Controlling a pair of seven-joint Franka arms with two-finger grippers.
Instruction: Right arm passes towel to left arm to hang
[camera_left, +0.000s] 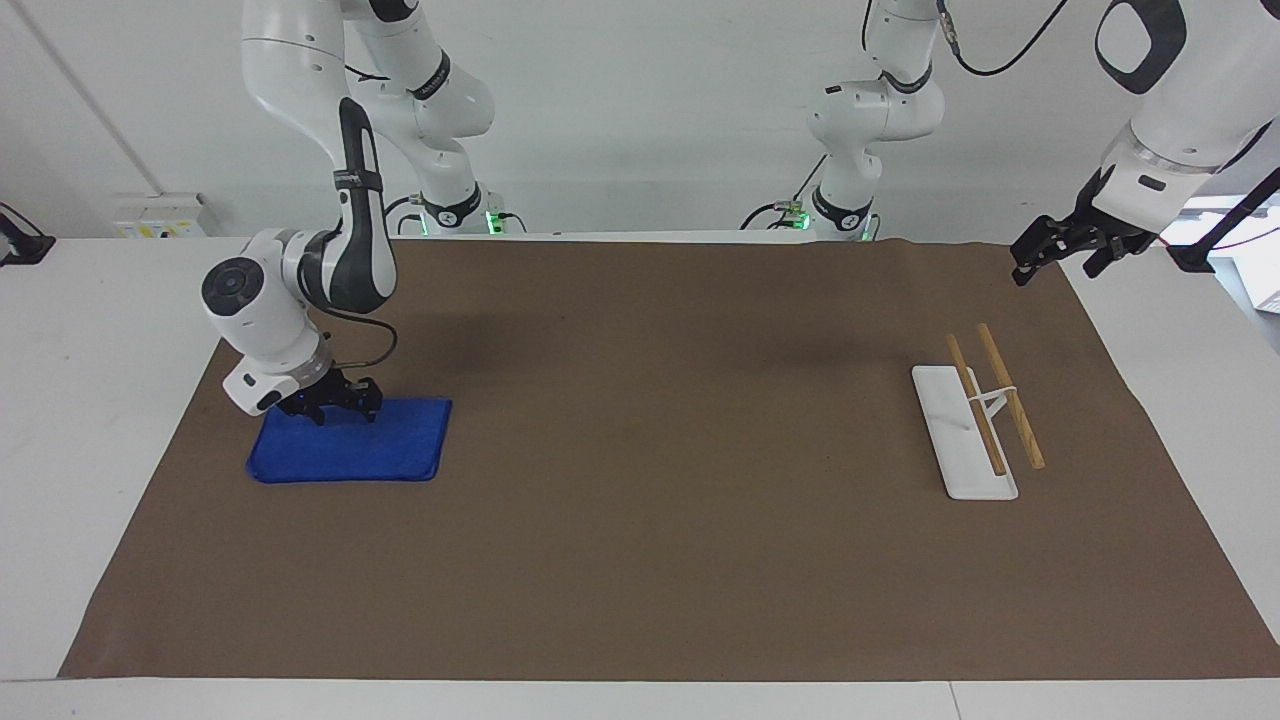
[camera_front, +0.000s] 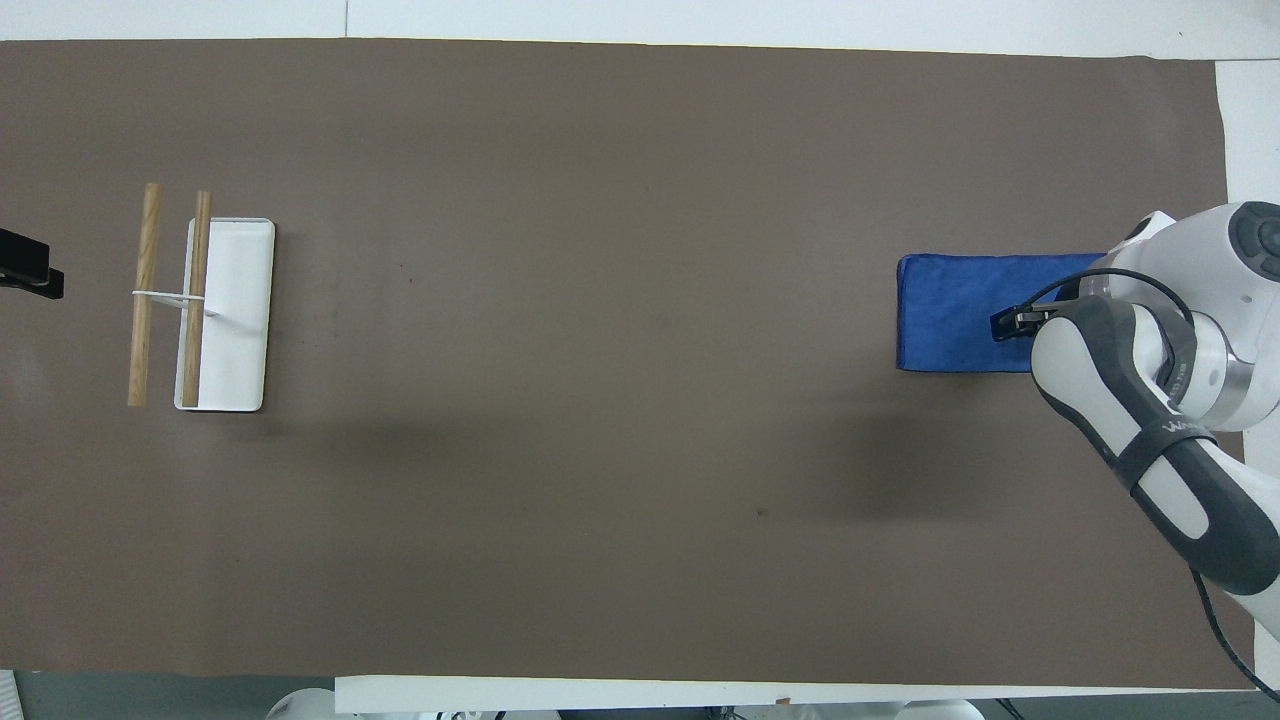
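Observation:
The blue towel (camera_left: 370, 455) lies flat on the brown mat at the right arm's end of the table; it also shows in the overhead view (camera_front: 950, 315). My right gripper (camera_left: 343, 408) is down on the middle of the towel, fingers apart and touching the cloth; in the overhead view only its tip (camera_front: 1015, 322) shows past the arm. My left gripper (camera_left: 1052, 262) waits open in the air over the mat's corner at the left arm's end, with only its tip (camera_front: 30, 278) in the overhead view.
A towel rack with a white base (camera_left: 955, 440) and two wooden bars (camera_left: 1012, 400) stands at the left arm's end; it also shows in the overhead view (camera_front: 240, 330). The brown mat (camera_left: 650, 480) covers the table.

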